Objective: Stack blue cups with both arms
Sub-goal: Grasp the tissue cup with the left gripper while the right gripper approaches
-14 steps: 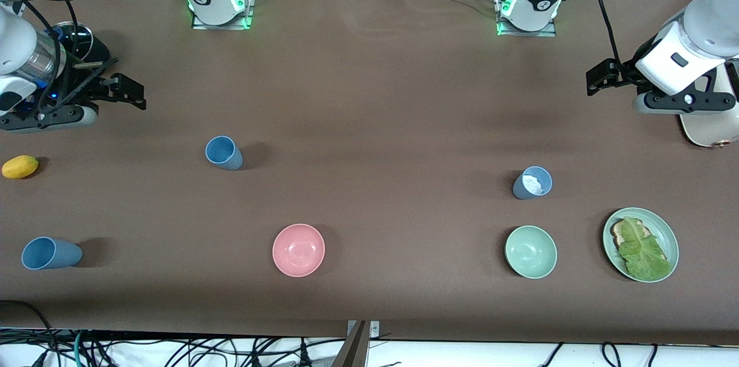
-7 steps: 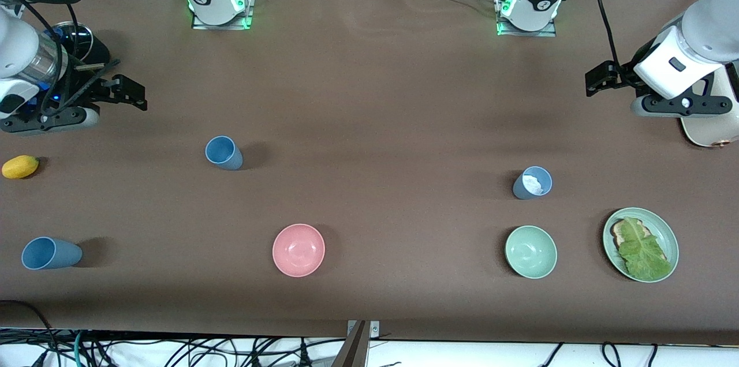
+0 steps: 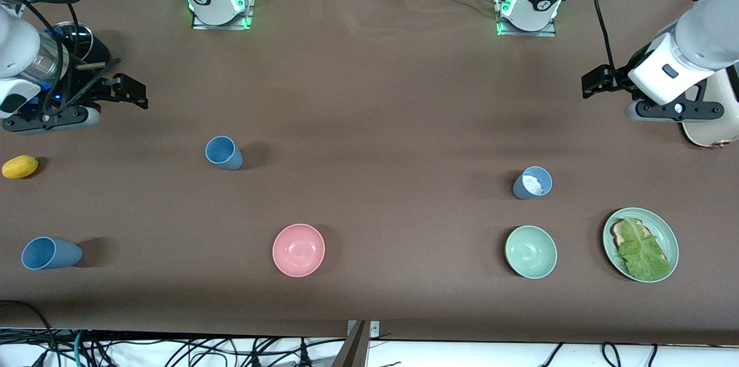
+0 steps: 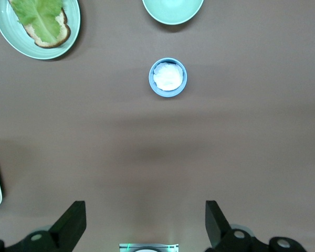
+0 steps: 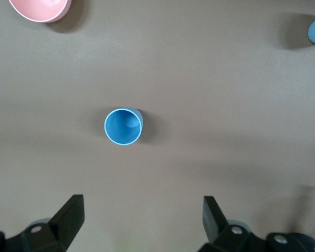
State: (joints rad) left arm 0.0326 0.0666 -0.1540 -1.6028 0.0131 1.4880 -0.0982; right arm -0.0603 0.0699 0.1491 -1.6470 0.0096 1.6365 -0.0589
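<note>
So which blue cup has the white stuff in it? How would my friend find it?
Start at the green plate with the lettuce toast, at the left arm's end of the table. Beside it sits the green bowl; slightly farther from the camera stands a blue cup. It alone holds something white; the other two look empty.

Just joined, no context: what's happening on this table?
Nothing is held yet. Both arms hang open over the table ends: the left gripper near the blue cup with white stuff inside, the right gripper near an empty blue cup. A third blue cup stands apart. No cups stacked.
</note>
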